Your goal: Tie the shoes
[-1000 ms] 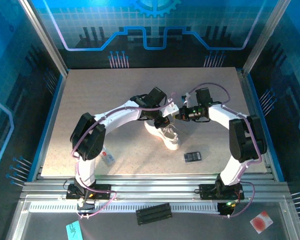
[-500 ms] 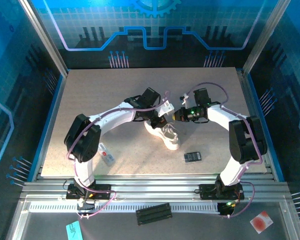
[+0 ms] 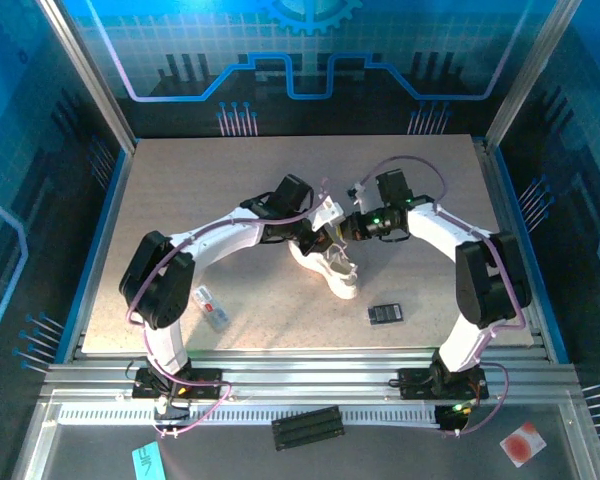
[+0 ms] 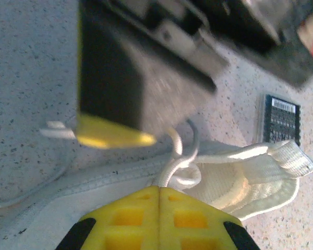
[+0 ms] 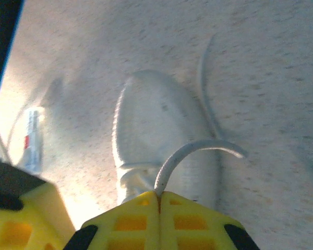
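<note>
Near the middle of the bench (image 3: 180, 190), the shoe (image 3: 332, 270) is lying on its sole, its heel end turned toward the small black rectangle (image 3: 385, 313), and both arms are meeting over its lacing. During the last second the right arm (image 3: 420, 225) has been swinging leftward while the left arm (image 3: 230, 232) has been drawing its elbow out to the left. The two sets of jaws are now sitting just beside each other above the shoe, closer than they were. The left jaws are pinching shut on a twist of white lace (image 4: 180, 169) right at the shoe's opening. The right jaws are closing tight on a strand (image 5: 198, 148) that is arching loosely over the upper. Judging from this, the arms are bringing the two lace ends across one another, so the first crossing of the knot is probably being formed. With the strand looking slack, nothing seems cinched yet, and the bow is not yet tied.
</note>
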